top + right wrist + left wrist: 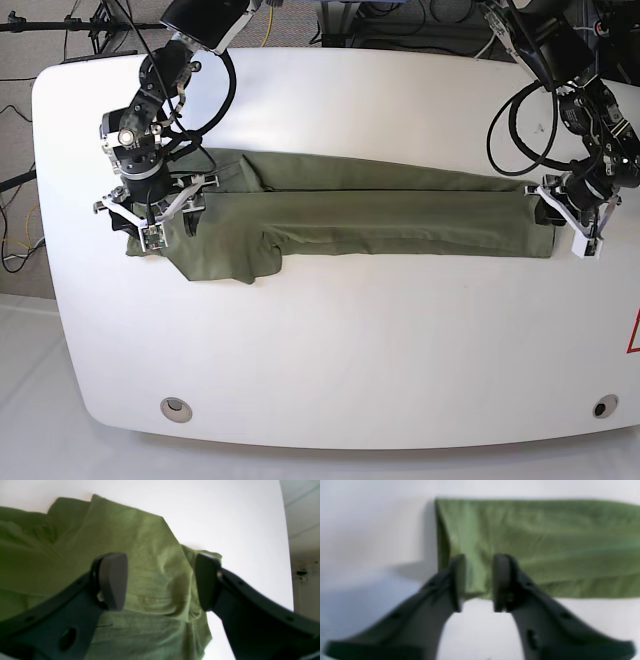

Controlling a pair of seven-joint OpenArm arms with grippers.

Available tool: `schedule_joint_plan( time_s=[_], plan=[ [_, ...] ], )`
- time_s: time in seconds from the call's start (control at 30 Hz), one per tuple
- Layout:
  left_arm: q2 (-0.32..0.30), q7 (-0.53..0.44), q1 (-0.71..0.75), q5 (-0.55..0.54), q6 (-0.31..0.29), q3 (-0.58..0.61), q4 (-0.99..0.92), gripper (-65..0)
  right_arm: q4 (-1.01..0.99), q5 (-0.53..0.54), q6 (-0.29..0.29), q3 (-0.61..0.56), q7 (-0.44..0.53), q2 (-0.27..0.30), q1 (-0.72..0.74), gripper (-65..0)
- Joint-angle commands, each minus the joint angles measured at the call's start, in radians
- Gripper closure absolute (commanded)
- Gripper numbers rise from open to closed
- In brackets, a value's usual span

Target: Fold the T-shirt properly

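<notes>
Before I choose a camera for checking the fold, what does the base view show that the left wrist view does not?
Only the base view shows the whole T-shirt lying as a long band across the white table, the sleeve flap at its far end, the right gripper above that end, and the cables behind the table. Only the left wrist view shows the left gripper up close, jaws apart over the shirt's corner, though it is blurred. Both show the shirt's squared end on the white surface with the left gripper there.
</notes>
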Motion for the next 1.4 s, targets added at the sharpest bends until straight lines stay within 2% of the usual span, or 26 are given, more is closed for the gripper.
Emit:
schedule_joint_plan(
  time_s=[0.0,0.07,0.43,0.63,0.77,0.97,1.37],
  plan=[
    [-0.013,-0.021,-0.021,-0.023,-0.001,0.004,0.017,-5.7,0.021,0.012,-0.004,0.001,0.023,0.004,0.015,-40.3],
    [-0.01,-0.022,-0.022,-0.019,-0.001,-0.003,0.013,0.0,0.024,0.015,-0.004,0.001,0.022,0.004,0.012,-40.2],
    [-0.009,-0.025,-0.016,-0.02,-0.001,-0.051,0.041,-0.9,0.024,0.011,-0.004,0.002,0.017,0.004,0.011,-40.2],
    [-0.003,-0.052,-0.006,-0.012,-0.001,-0.085,0.084,-32.2,0.021,0.015,-0.004,0.004,0.016,0.004,0.013,-40.3],
    [-0.002,-0.083,0.005,-0.009,-0.001,-0.085,0.091,-46.3,0.021,0.015,-0.004,0.001,0.013,0.004,0.011,-40.5],
    [-0.006,-0.093,0.009,-0.011,-0.001,-0.076,0.075,-44.0,0.022,0.019,-0.004,-0.001,0.01,0.004,0.01,-40.4],
    [-0.006,-0.071,-0.006,-0.012,-0.001,-0.037,-0.016,-43.3,0.016,0.015,-0.004,-0.001,0.01,0.004,0.008,-40.3]
  ],
)
